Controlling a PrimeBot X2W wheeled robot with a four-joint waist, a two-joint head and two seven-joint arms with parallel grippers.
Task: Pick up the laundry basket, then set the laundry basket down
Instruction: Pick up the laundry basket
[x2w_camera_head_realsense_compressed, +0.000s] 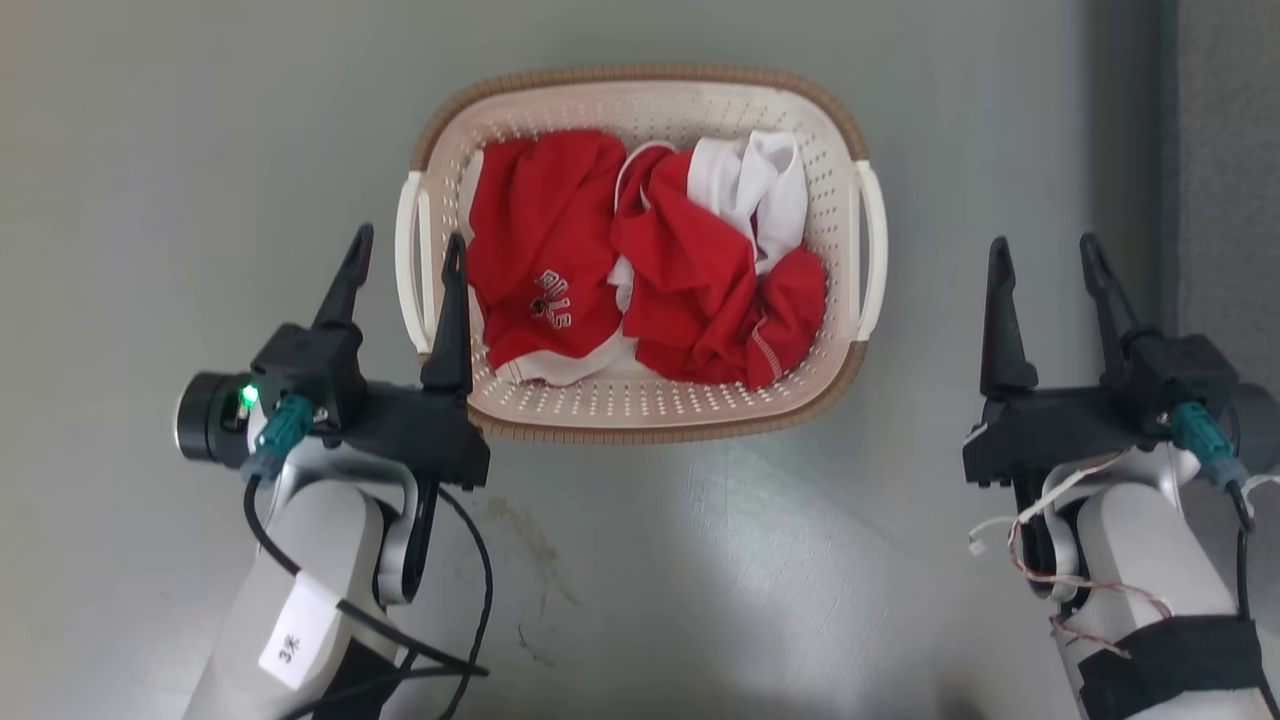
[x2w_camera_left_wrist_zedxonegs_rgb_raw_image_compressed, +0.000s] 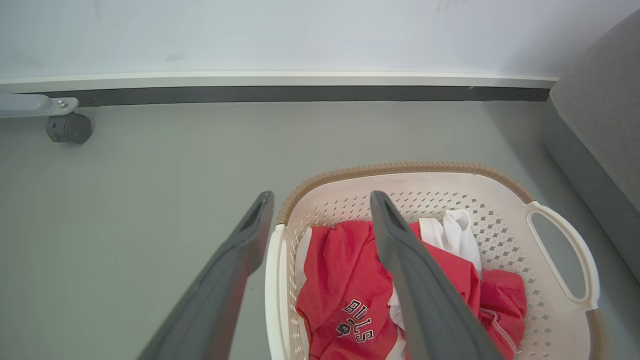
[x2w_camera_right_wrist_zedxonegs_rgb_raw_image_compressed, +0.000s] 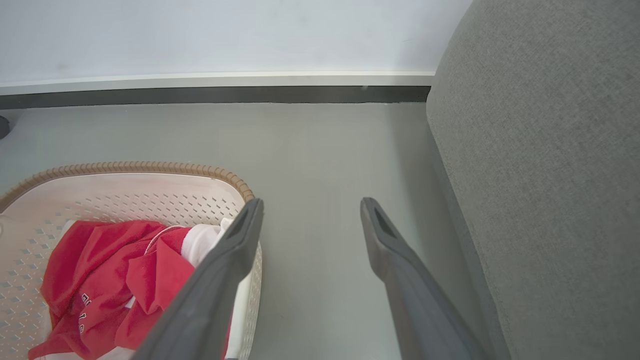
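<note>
The grey floor (x2w_camera_head_realsense_compressed: 150, 150) is lying under everything. The laundry basket (x2w_camera_head_realsense_compressed: 640, 78) is sitting on it toward 12 o'clock in the head view, holding red clothes (x2w_camera_head_realsense_compressed: 545, 250) and a white garment (x2w_camera_head_realsense_compressed: 765, 180). The left gripper (x2w_camera_head_realsense_compressed: 408, 238), at 8 o'clock, is spreading its jaws wide on either side of the basket's left handle (x2w_camera_head_realsense_compressed: 403, 290), gripping nothing. The right gripper (x2w_camera_head_realsense_compressed: 1043, 243), at 4 o'clock, is hanging released over bare floor, apart from the basket's 3 o'clock side.

The left gripper (x2w_camera_left_wrist_zedxonegs_rgb_raw_image_compressed: 321, 200) has its two dark fingers spread wide. One finger is outside the laundry basket (x2w_camera_left_wrist_zedxonegs_rgb_raw_image_compressed: 410, 167), one is over its inside, with the basket's white handle (x2w_camera_left_wrist_zedxonegs_rgb_raw_image_compressed: 274, 285) between them, maybe not touching. Red clothes (x2w_camera_left_wrist_zedxonegs_rgb_raw_image_compressed: 345, 280) and a white cloth (x2w_camera_left_wrist_zedxonegs_rgb_raw_image_compressed: 457, 232) lie in the basket. A small wheel (x2w_camera_left_wrist_zedxonegs_rgb_raw_image_compressed: 69, 128) sits well apart from the basket.
</note>
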